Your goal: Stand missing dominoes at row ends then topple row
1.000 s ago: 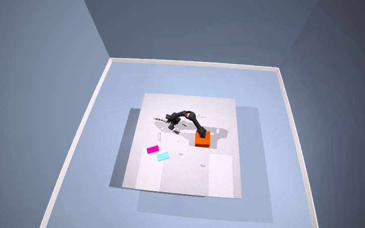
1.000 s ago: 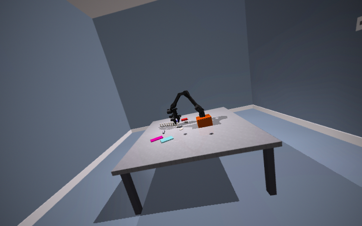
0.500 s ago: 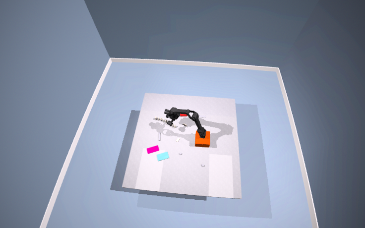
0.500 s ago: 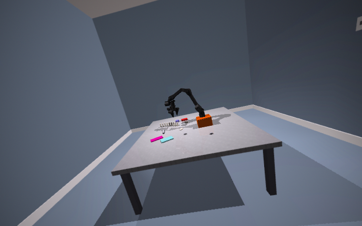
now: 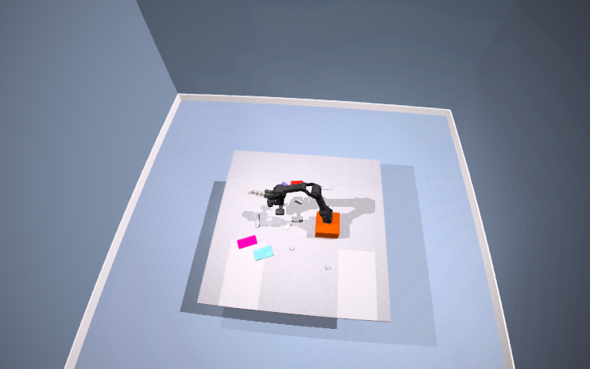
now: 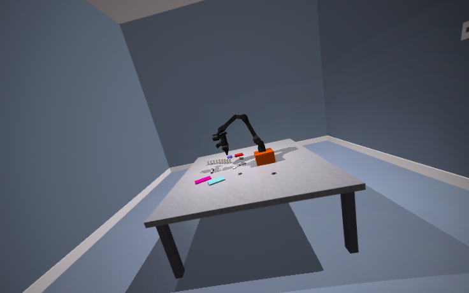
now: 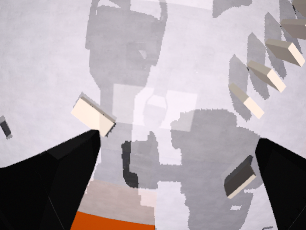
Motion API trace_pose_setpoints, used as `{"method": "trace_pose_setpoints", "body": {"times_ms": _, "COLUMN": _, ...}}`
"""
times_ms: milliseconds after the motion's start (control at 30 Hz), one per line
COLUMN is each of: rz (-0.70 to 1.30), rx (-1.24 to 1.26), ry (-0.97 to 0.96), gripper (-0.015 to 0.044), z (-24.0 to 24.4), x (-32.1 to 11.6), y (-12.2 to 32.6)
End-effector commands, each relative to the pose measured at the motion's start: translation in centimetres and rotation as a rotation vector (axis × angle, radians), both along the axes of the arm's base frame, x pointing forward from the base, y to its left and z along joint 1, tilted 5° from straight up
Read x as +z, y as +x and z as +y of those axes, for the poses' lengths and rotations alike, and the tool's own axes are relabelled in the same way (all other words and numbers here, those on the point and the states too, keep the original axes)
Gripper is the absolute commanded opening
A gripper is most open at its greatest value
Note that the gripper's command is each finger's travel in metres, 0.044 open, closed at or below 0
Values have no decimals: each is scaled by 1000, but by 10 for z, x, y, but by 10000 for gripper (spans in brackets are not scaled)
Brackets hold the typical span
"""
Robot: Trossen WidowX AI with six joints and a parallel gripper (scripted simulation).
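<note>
A row of pale standing dominoes runs at the far left of the table. Its near end domino stands upright in the wrist view, beyond the right finger. My gripper is open and empty, raised above the table near the row's robot-side end. One loose cream domino lies flat, appearing just beyond the left fingertip. Another loose domino, with a dark shaded face, is beside the right finger; its exact pose is unclear. The arm partly hides the row in the top view.
A red block and a purple block lie behind the row's end. A magenta slab and a cyan slab lie toward the front left. The arm's base is an orange box.
</note>
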State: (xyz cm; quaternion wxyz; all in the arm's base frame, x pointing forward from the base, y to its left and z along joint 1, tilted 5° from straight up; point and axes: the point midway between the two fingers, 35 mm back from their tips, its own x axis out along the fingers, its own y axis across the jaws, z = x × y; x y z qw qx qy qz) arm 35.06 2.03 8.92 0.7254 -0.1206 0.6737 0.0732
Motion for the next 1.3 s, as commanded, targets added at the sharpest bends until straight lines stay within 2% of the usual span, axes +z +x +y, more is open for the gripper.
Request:
{"method": "trace_pose_setpoints", "body": {"times_ms": 0, "rz": 31, "rx": 514, "ry": -39, "gripper": 440, "z": 55, "x": -32, "y": -29}}
{"method": "trace_pose_setpoints", "body": {"times_ms": 100, "rz": 49, "rx": 832, "ry": -62, "gripper": 440, "z": 84, "x": -52, "y": -52}}
{"method": "trace_pose_setpoints", "body": {"times_ms": 167, "rz": 54, "rx": 928, "ry": -70, "gripper": 440, "z": 92, "x": -57, "y": -59}}
{"method": "trace_pose_setpoints", "body": {"times_ms": 467, "rz": 54, "rx": 934, "ry": -70, "gripper": 440, "z": 95, "x": -60, "y": -62}}
{"method": "trace_pose_setpoints", "body": {"times_ms": 733, "rz": 55, "rx": 934, "ry": -71, "gripper": 440, "z": 91, "x": -121, "y": -57}}
{"method": "trace_pose_setpoints", "body": {"times_ms": 1267, "rz": 55, "rx": 934, "ry": -70, "gripper": 440, "z": 92, "x": -138, "y": -56}}
